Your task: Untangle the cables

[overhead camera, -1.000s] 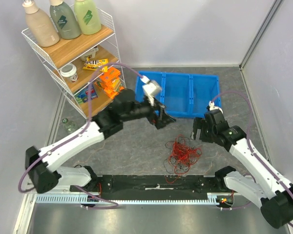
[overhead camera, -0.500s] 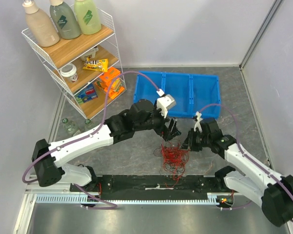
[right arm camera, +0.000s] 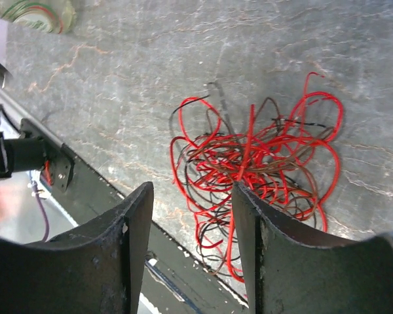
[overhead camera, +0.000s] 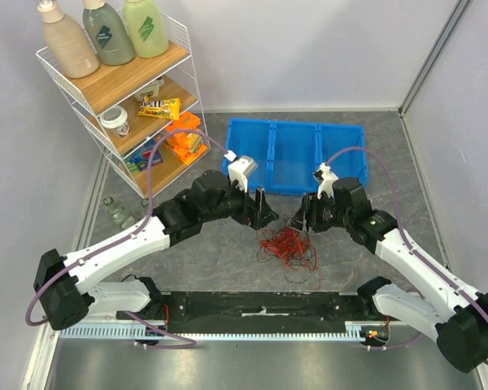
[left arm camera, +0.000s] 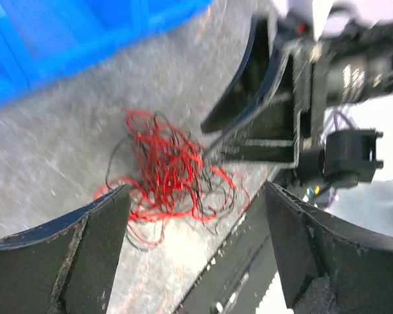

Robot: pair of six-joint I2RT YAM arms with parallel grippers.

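The cables (overhead camera: pixel 289 248) are one loose clump of thin red and black wires on the grey table, near the front edge. The clump also shows in the left wrist view (left arm camera: pixel 167 173) and the right wrist view (right arm camera: pixel 262 160). My left gripper (overhead camera: pixel 264 218) is open and empty just left of and above the clump. My right gripper (overhead camera: pixel 299 219) is partly closed and empty just right of and above it. The two grippers face each other closely. In the left wrist view the right gripper's fingers (left arm camera: pixel 249 104) hang over the clump.
A blue divided bin (overhead camera: pixel 297 156) stands behind the clump. A wire shelf (overhead camera: pixel 126 89) with bottles, snacks and boxes stands at the back left. Two small glass bottles (overhead camera: pixel 115 213) stand by its foot. A black rail (overhead camera: pixel 260 305) runs along the front edge.
My left gripper has lowered toward the clump and my right gripper has risen slightly. The clump has shifted a little toward the bin and spread.
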